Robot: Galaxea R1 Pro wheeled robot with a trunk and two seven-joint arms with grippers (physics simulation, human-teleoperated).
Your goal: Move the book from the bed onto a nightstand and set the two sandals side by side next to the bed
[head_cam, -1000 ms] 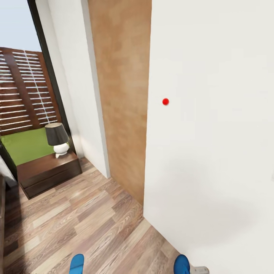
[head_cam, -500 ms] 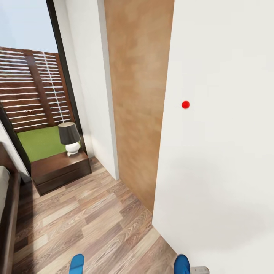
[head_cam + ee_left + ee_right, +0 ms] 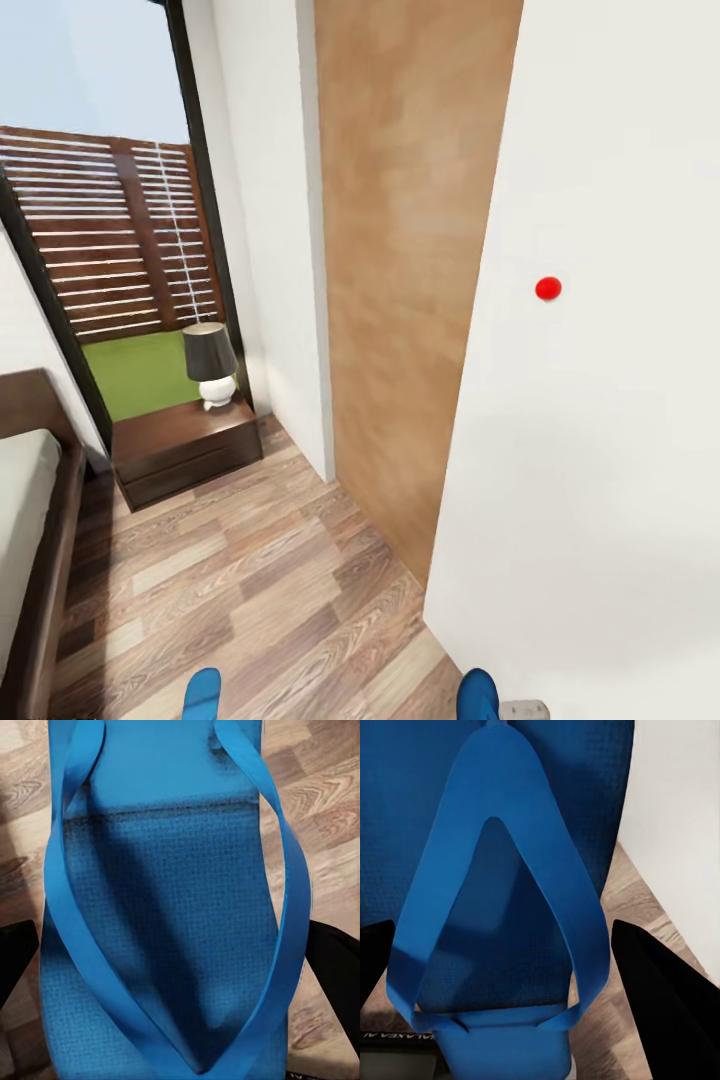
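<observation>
**A sandal in each gripper, bed edge at the left of the frame**

At the far left of the head view you have the bed (image 3: 25, 520), its grey mattress inside the dark frame, and just past it, toward the window, the nightstand (image 3: 185, 445) with a lamp (image 3: 212, 365) on top. Along the bottom edge two blue tips show: the left sandal (image 3: 204, 692) and the right sandal (image 3: 477, 694), well apart. In the wrist views, the left gripper (image 3: 176, 960) has its dark fingers either side of the left sandal's sole, clamped across it, and the right gripper (image 3: 502, 975) holds the right sandal the same way. Expect them to be light, flexible foam that sags and may slip, so keep your hold across the sole's width, not on the thin straps
</observation>
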